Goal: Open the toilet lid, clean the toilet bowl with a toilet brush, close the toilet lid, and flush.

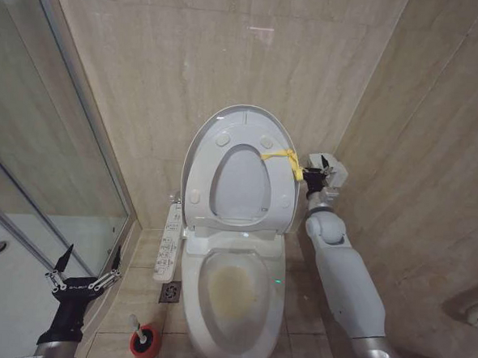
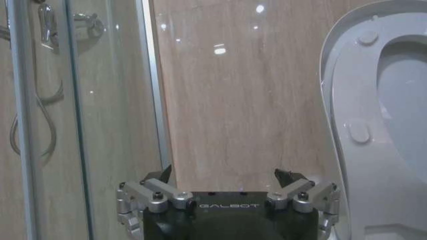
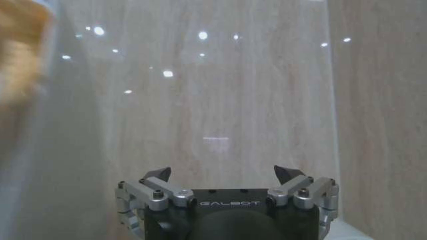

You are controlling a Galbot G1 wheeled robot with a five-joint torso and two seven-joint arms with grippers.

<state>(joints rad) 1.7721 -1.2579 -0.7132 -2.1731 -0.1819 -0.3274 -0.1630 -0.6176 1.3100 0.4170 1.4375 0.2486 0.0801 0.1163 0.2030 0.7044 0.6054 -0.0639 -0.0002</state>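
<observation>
- Head view: toilet lid up against the back wall, seat ring raised w/ it, yellow strap looped on the ring's right edge.
- Toilet bowl exposed, brownish-yellow stain on inner surface.
- Right gripper up high just beside the strap and the lid's right edge; can't tell if touching. Right wrist view: jaws spread, nothing between them, wall tile ahead, blurred yellow strap at frame edge.
- Left gripper low on robot's left, near the shower glass, well apart from the bowl. Jaws spread, empty.
- Left wrist view adds what the head view lacks: shower hose and fitting behind the glass, plus lid/ring edge w/ round bumpers.
- Toilet brush sits in red holder cup on floor, left of the bowl, between left arm and toilet.
- Bidet control panel runs along the bowl's left side; floor drain just beside it.
</observation>
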